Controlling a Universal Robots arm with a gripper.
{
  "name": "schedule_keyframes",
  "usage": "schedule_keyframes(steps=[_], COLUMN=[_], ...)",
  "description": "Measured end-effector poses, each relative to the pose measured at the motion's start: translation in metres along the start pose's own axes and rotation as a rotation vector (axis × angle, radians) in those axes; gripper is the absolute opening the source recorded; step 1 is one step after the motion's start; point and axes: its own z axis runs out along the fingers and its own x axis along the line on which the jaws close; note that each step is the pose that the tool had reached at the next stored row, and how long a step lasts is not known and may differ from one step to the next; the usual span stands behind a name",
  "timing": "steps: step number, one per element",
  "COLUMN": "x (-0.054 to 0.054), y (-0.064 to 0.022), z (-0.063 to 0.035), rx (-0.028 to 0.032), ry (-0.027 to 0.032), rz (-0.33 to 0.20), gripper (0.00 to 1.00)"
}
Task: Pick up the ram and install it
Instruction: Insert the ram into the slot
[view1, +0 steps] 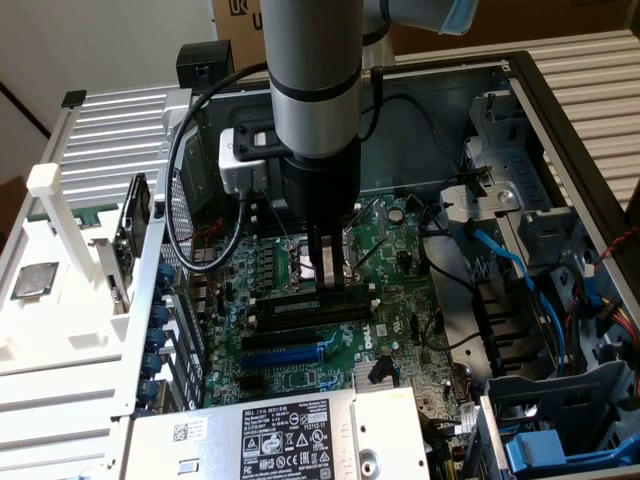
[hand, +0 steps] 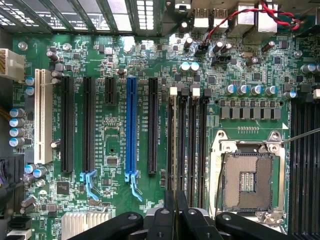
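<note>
The ram (view1: 300, 305) (hand: 173, 140) is standing on its edge in a black memory slot just beside the CPU socket (hand: 248, 182) (view1: 352, 262). Of the four slots on that side, it is occupying the one farthest from the socket. In the wrist view it is showing only its thin upper edge. In the exterior view its dark face with a pale label is showing.

The gripper (view1: 325, 272) (hand: 175, 210) is reaching straight down next to the socket, at the end of the ram nearer the socket's open frame. Its fingers (hand: 169, 215) are drawn narrowly together and are pinching the ram's top edge between them.

The green motherboard (hand: 112, 145) is lying flat in the open computer case (view1: 520, 75). A blue expansion slot (hand: 131, 125) (view1: 285, 355) is sitting farther from the socket than the ram, with black slots on either side of it. The silver power supply (view1: 290, 435) with its black label is sitting beyond those slots, well apart from the socket. Blue cables (view1: 500, 260) are hanging on the socket's other side, toward the exterior view's right.
</note>
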Motion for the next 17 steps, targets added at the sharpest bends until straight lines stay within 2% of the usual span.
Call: schedule_keyframes(steps=[7, 17], x=[0.0007, 0.0015], y=[0.0000, 0.0011], z=[0.0000, 0.0005], rx=[0.0012, 0.0064], ry=[0.0000, 0.0000], rz=[0.000, 0.000], gripper=[0.12, 0.12])
